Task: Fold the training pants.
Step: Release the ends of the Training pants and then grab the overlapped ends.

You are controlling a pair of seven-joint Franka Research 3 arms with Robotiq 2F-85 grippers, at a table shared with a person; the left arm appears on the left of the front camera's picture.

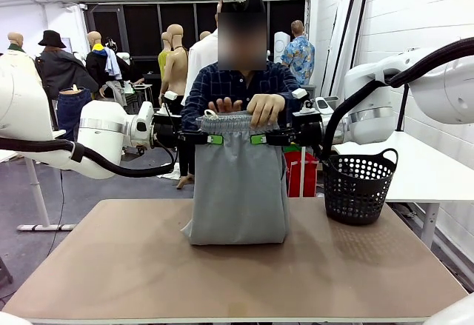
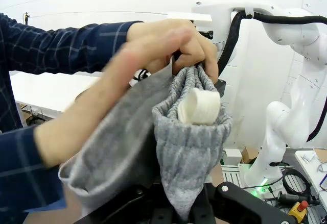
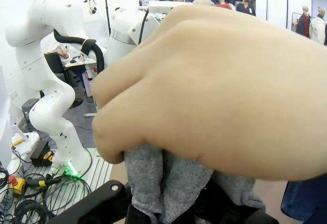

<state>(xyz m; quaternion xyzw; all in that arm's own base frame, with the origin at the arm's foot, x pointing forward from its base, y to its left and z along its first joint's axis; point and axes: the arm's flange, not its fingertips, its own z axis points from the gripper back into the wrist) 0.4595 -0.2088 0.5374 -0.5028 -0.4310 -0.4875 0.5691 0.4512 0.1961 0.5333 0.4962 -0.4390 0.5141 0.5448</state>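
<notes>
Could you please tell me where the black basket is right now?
In the front view, the black basket stands on the table at its far right side, just right of the hanging training pants.

light: bright, even, overhead | focus: person's hand (image 3: pixel 214 91) soft | edges: perhaps slightly bowed

left gripper (image 2: pixel 180 211): fingertips buried in the waistband of the training pants (image 2: pixel 191 152), clamped on it, pads unseen.
right gripper (image 3: pixel 171 207): covered by the pants' cloth and by the person's hand (image 3: pixel 214 91) above it; the picture's right edge cuts the hand off.
person's arm (image 2: pixel 97 122): motion-smeared, left of the pants' waistband.
white roll (image 2: pixel 199 106): inside the pants' waistband fold; cord or label, cannot tell.
legs: behind the pants' hanging front panel, their lie unseen.
basket (image 1: pixel 359 184): right of the pants; inside too dark to tell.
</notes>
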